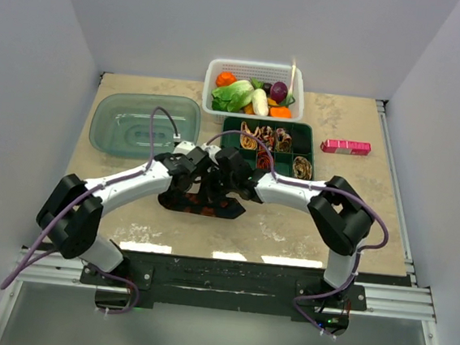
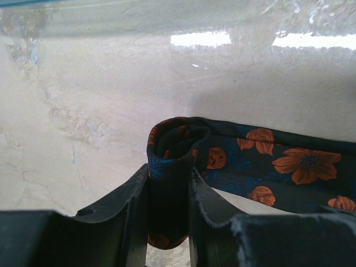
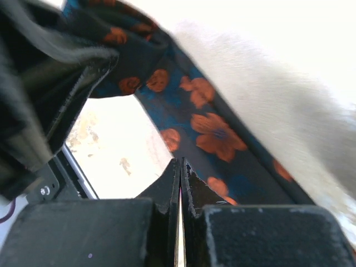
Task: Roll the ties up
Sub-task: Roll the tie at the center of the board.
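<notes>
- The tie [image 2: 261,167] you are working on is dark woven fabric, blue-black with orange flowers. It is a long, narrow band lying on the mottled beige table [image 1: 290,227], near the middle, just on the near side of the green tray [image 1: 302,137].
- One end of it is wound into a small, tight coil.
- Your left gripper [image 2: 169,186] is clamped on that coil, with a black finger [image 2: 130,200] pressed against each side of the roll.
- Your right gripper [image 3: 179,169] has its jaws pressed together, with the tips at the edge of the flat band. You cannot tell whether any fabric is caught between them.
- The green tray is hard plastic with square compartments. Several hold rolled ties [image 1: 266,135], small spirals in tan, brown and orange.
- Beyond it, a white lattice basket [image 1: 257,65] holds toy vegetables, among them a leafy green one [image 1: 233,95] and a purple one [image 1: 279,90].
- At far left sits a clear, green-tinted plastic container [image 1: 141,123] with rounded corners.
- A pink rectangular box [image 1: 346,147] lies right of the tray.
</notes>
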You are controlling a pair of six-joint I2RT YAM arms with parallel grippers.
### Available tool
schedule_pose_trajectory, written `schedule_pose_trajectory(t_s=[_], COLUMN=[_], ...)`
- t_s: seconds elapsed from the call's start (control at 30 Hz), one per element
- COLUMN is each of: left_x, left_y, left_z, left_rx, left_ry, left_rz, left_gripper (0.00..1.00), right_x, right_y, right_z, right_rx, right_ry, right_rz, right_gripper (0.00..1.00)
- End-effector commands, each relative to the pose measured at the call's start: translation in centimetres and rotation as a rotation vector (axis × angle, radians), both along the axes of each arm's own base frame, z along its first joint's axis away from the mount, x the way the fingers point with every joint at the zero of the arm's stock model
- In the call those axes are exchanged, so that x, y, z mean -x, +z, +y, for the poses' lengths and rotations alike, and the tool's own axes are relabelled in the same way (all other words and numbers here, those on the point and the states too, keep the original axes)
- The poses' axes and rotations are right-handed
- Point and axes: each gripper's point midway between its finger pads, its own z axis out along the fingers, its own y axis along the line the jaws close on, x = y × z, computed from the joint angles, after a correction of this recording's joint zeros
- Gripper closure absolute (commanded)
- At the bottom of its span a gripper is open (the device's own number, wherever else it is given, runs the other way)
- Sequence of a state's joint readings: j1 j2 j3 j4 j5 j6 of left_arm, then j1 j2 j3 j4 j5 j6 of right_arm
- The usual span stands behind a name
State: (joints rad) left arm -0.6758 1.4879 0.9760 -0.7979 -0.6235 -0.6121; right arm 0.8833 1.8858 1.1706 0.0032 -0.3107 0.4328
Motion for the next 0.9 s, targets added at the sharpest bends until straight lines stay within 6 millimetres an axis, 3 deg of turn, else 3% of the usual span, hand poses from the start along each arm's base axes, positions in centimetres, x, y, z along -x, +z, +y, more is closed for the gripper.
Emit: schedule_pose_trajectory(t_s=[0.0,0.2,0.37,0.7,0.87], left_x=[0.0,0.5,0.5,1.1,0.9], left_y=[0.7,-0.1,-1.0,-3.7,-5.1], left_z=[0.3,-0.2,-1.2,-4.1,-6.2], left_rx=[-0.084,-0.139,-0.156,-0.087,0.007], left_ry=[0.029,0.016,0.001,-0.050,-0.092], left_rz=[-0.031,-0.008,0.012,0.072,0.091], left_gripper=[1.00,1.00,1.00,1.00,0.94], right_x=[-2.5,-3.7,-4.4,-4.5,-4.4], right_y=[2.3,1.5,1.2,0.5,0.3], right_z=[-2.2,-5.6,-7.1,-7.5,-7.5], right_rx=[-0.007,0.051,0.069,0.082,0.082], right_ry=[-0.075,-0.137,-0.167,-0.172,-0.168], right_rz=[-0.085,-0.086,-0.091,-0.080,-0.076], right_gripper=[1.00,1.00,1.00,1.00,1.00])
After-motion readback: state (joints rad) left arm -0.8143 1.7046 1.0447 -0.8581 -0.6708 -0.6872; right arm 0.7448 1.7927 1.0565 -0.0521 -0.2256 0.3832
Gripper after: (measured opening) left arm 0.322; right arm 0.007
